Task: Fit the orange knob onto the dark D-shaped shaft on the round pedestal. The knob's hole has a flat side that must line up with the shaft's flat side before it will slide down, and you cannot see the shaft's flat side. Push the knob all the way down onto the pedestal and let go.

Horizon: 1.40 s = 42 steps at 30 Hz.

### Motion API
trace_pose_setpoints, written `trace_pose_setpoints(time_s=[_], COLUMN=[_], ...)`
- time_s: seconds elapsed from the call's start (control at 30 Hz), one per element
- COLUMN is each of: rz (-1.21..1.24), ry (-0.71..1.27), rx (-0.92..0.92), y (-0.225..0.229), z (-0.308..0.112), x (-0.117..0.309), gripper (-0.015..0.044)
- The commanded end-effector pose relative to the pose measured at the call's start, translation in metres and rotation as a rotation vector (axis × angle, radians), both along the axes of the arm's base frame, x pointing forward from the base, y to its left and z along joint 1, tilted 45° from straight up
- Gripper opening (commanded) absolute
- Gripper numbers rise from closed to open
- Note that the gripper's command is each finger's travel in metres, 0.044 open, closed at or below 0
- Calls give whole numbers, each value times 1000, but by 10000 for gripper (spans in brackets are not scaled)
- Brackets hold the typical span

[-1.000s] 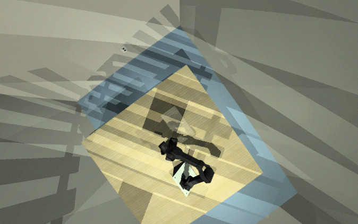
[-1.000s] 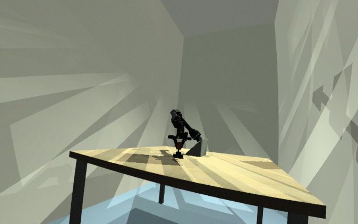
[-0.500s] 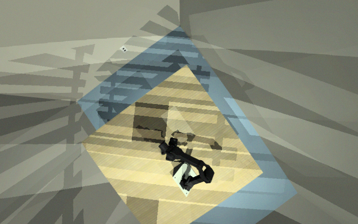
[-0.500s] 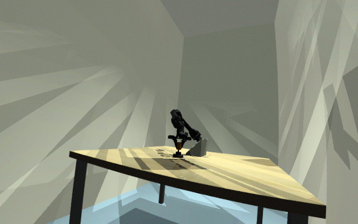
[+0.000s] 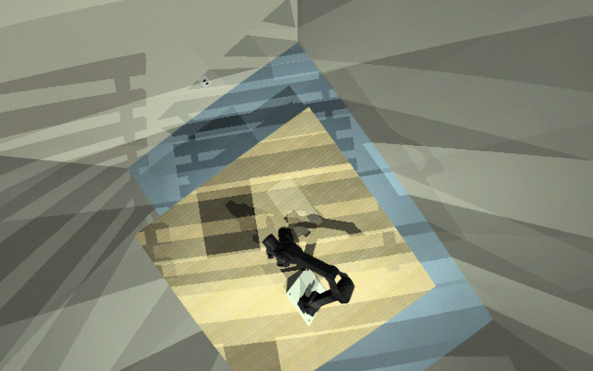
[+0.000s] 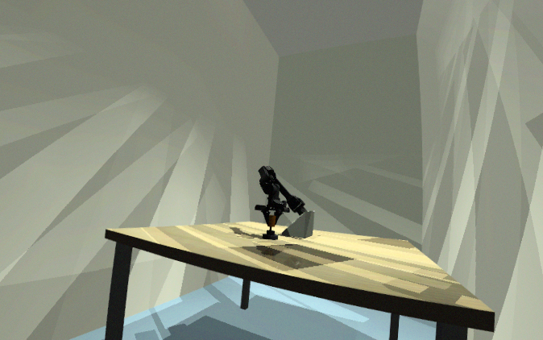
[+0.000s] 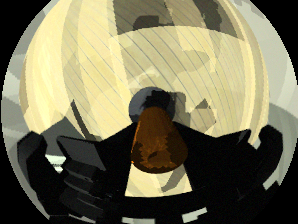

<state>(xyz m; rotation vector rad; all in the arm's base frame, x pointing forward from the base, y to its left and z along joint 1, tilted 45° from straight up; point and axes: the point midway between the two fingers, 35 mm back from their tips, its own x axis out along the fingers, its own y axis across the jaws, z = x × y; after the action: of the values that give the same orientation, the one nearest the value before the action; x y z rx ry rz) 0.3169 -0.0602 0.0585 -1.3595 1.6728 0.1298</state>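
Observation:
The orange knob [image 6: 271, 220] [image 7: 159, 145] is held upright between the fingers of my gripper [image 6: 271, 222] [image 7: 154, 125], which is shut on it. The round dark pedestal [image 6: 270, 236] [image 7: 138, 106] stands on the table below. In the exterior view a thin dark stretch, seemingly the shaft [image 6: 270, 229], shows between the knob's lower end and the pedestal, so the knob is above the pedestal and not down on it. Whether the shaft's tip is inside the knob's hole is hidden. The shaft's flat side cannot be seen. In the top view the arm hides knob and pedestal.
The wooden table [image 5: 229, 303] [image 6: 362, 238] carries the arm [image 5: 317, 262] [image 6: 287, 196]. A pale plate [image 5: 296, 293] lies under the arm's base. A grey wedge-shaped block [image 6: 305, 226] stands beside the pedestal in the exterior view. Strong shadow patches cross the table and walls.

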Motion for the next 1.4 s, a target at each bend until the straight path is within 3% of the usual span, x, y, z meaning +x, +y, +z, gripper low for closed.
trace_pose_setpoints(time_s=[0.0,0.73,0.97,1.37], rz=[20,20,160,167], ry=[18,18,159,167], rx=[-2,-2,-14,-15], y=[-1,1,1,-2], z=[-1,1,1,-2], x=[-1,0,0,0], gripper=[0,0,0,0])
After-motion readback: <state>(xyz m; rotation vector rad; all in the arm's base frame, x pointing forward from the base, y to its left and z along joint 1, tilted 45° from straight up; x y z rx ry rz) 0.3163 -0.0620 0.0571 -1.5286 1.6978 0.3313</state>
